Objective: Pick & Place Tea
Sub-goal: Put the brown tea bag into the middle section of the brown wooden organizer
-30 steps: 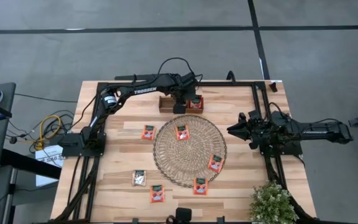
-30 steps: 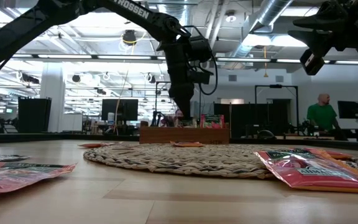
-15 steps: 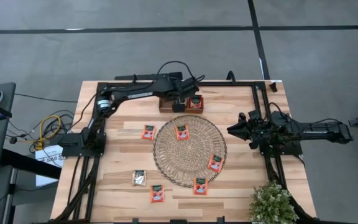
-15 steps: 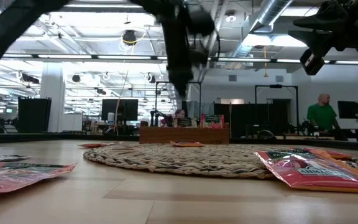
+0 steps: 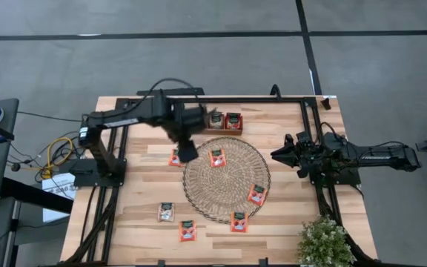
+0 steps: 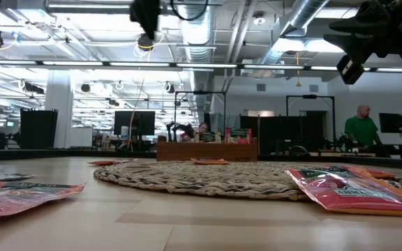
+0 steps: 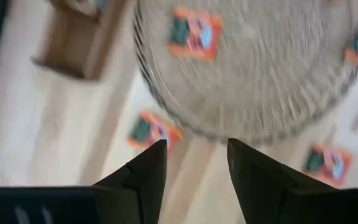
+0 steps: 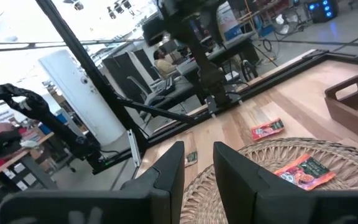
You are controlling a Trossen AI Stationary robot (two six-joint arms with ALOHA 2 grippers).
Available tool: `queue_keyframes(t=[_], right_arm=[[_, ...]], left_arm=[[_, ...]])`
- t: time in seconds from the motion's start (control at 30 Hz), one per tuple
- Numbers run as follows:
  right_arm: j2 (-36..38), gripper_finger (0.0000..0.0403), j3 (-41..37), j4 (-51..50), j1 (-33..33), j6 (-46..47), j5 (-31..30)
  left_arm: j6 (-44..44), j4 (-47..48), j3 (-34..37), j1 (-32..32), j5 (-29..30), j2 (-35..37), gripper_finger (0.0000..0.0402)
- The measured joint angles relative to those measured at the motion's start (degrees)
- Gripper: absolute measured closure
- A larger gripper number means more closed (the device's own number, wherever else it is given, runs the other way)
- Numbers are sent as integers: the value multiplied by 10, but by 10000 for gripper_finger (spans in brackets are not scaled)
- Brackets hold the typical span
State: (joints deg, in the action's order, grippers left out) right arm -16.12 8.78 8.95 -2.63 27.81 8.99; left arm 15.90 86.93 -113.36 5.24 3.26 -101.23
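Several tea packets lie about. Two stand in the wooden tray (image 5: pixel 224 127): one packet (image 5: pixel 216 119) and its neighbour (image 5: pixel 233 121). Others rest flat on the round woven mat (image 5: pixel 226 178), such as one near its far side (image 5: pixel 217 157). Loose packets, a beige one (image 5: pixel 167 212) and a red one (image 5: pixel 187 231), lie flat on the table. My left gripper (image 5: pixel 187 152) hangs open, high above a red packet (image 7: pixel 154 130) beside the mat's left rim, holding nothing. My right gripper (image 5: pixel 276 156) waits open at the table's right, level and raised.
A potted plant (image 5: pixel 325 241) stands at the near right corner. Black frame rails (image 5: pixel 302 126) run along the table's sides. In the low view, packets (image 6: pixel 340 188) lie close in front. A person (image 6: pixel 360 129) stands in the room behind.
My left gripper has risen from the tray and swung toward the table's near left, ending over the packet beside the mat's left rim; its wrist has rolled. A second packet now shows in the tray where the gripper stood.
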Motion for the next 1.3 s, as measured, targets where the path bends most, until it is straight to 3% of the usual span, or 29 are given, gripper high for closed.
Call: queue_keyframes(t=[0.17, 0.3, 0.4, 0.63, 0.8, 0.97, 1.3], right_arm=[[0, 324, 0, 0, 0, -13, 0], [0, 324, 0, 0, 0, -13, 0], [0, 324, 0, 0, 0, -13, 0], [0, 324, 0, 0, 0, -13, 1], [0, 324, 0, 0, 0, -13, 2], [0, 324, 0, 0, 0, -13, 2], [0, 324, 0, 0, 0, -8, 2]], left_arm=[[18, 18, 8, -78, 4, 1, 240], [33, -2, 70, -127, 3, 1, 240], [57, -18, 153, -152, 4, 12, 240], [146, -227, 408, -192, -50, 125, 240], [183, -298, 516, -212, -64, 167, 240], [168, -367, 586, -241, -124, 152, 240], [167, -482, 632, -255, -105, 138, 240]])
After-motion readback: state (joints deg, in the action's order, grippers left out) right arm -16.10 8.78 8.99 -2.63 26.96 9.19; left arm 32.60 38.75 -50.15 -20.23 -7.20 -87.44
